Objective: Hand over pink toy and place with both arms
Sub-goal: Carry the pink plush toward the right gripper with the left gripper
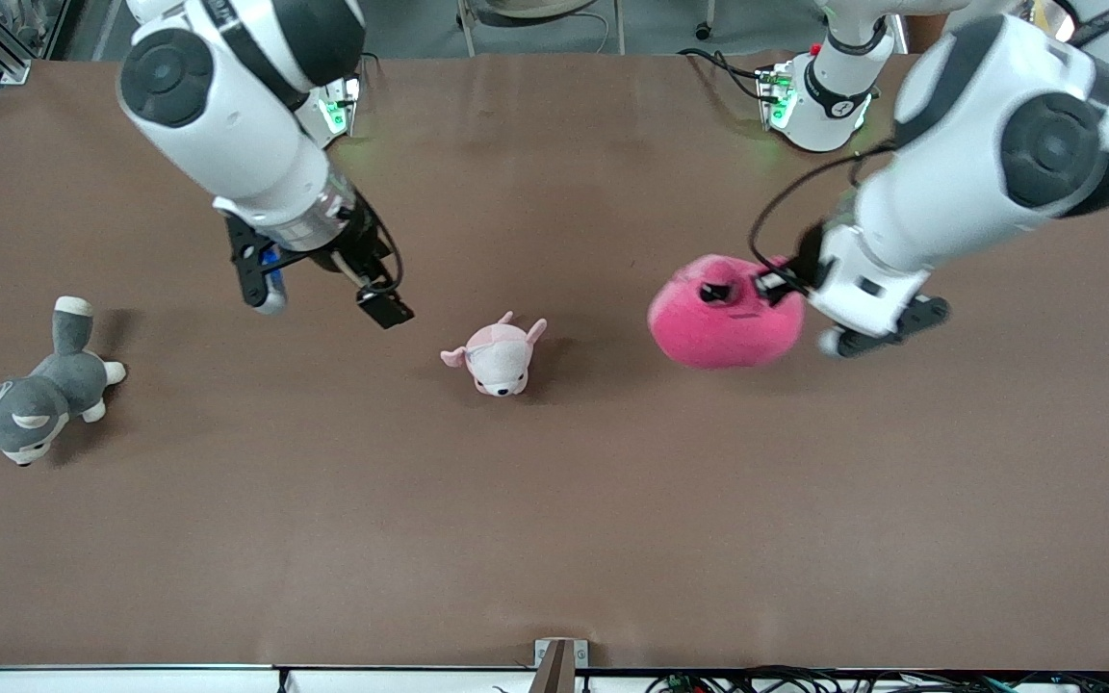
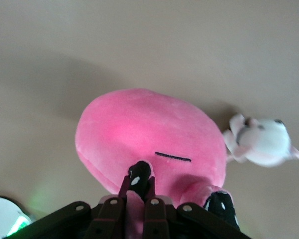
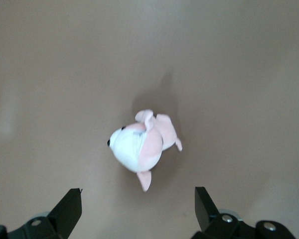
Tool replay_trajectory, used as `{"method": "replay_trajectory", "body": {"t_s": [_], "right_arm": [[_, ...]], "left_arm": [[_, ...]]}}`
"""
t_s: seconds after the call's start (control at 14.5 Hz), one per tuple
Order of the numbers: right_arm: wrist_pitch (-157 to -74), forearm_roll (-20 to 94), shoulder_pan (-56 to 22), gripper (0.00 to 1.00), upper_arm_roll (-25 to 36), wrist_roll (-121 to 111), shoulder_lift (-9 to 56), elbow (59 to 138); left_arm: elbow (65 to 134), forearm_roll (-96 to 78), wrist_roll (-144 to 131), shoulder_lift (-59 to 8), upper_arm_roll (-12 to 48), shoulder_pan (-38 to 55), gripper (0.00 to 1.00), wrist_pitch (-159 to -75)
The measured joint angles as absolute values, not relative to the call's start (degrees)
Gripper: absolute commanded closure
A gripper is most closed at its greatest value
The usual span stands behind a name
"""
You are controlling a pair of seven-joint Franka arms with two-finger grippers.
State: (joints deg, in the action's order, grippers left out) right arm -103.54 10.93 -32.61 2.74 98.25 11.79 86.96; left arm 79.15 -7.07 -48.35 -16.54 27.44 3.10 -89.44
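One pink toy (image 1: 723, 322) in left pincer (image 1: 745, 286)

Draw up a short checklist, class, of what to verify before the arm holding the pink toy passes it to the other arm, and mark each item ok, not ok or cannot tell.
1. Left gripper is shut on the pink toy: ok; the left wrist view shows plush pinched between its fingers.
2. Toy lifted off the table: cannot tell.
3. Right gripper is open to receive: ok, fingers spread wide.
4. Right gripper holds nothing: ok.
5. Grippers close enough to pass: not ok; the right gripper is over the pale pink puppy toward its own end.
6. Path between them free: ok; the pale pink puppy lies on the table under the right gripper.
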Motion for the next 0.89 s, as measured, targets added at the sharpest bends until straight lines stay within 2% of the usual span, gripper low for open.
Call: {"method": "replay_trajectory", "body": {"t_s": [0.21,0.62,0.89], "right_arm": [[-103.55,14.14,-35.95,0.0,2.74,104.76,13.18,84.49],[-105.45,15.42,-40.83,0.0,2.74,111.39,13.72,84.02],[-102.96,15.45,-41.73,0.0,2.76,112.02,13.73,84.02]], "left_arm": [[78.07,-7.1,-54.85,-16.57,33.94,5.56,0.99,-89.91],[77.9,-6.89,-63.33,-19.92,34.13,16.68,0.99,-98.4],[77.88,-6.01,-64.29,-24.21,34.07,18.86,0.99,-102.53]]}}
